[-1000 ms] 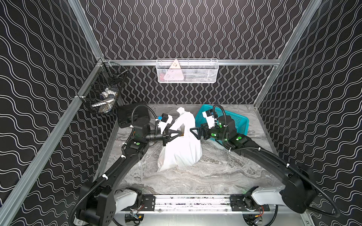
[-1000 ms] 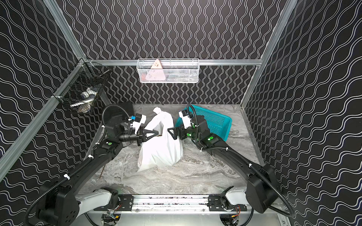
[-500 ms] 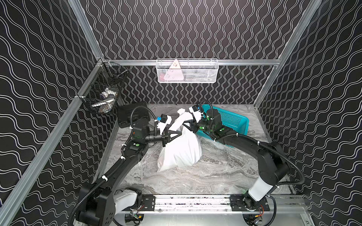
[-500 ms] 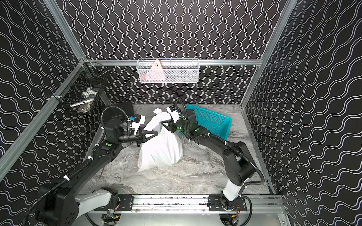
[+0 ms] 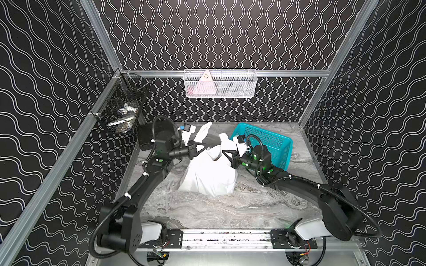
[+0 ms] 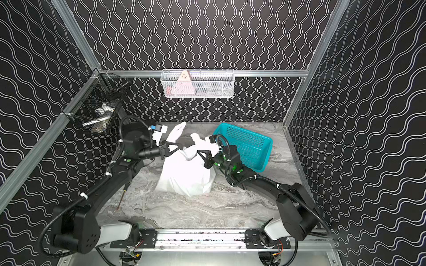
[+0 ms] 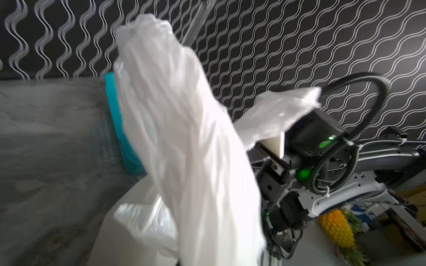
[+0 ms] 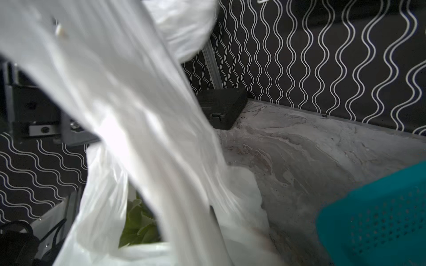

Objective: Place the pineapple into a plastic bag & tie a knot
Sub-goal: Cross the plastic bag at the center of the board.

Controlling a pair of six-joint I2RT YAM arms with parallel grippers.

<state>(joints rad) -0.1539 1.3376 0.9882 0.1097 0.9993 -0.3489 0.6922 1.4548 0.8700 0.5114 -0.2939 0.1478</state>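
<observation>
The plastic bag is stood near the middle of the counter, close to the teal basket, with its mouth turned upward. Green leaves, taken to be the crown of the pineapple, are seen inside the mouth, so the fruit is judged to be bagged already. No knot is made yet: the two handle loops are held apart and uncrossed. One loop is clenched in the fingers of the left gripper, and the other loop in those of the right gripper. Both pairs of fingers are closed tight on the white film.

The step in hand is judged to be the gathering of the loops for tying. It is best done if both are drawn up and outward until the slack is gone, then crossed above the mouth while the bag's weight is left on the counter. Such thin film may slip or tear if jerked.

The leaves are shown only in the right wrist view; in both top views the mouth is merely a dark gap. Only in the left wrist view is a yellow pineapple-shaped thing seen beyond the right arm, outside the bag. What it is cannot be settled.
</observation>
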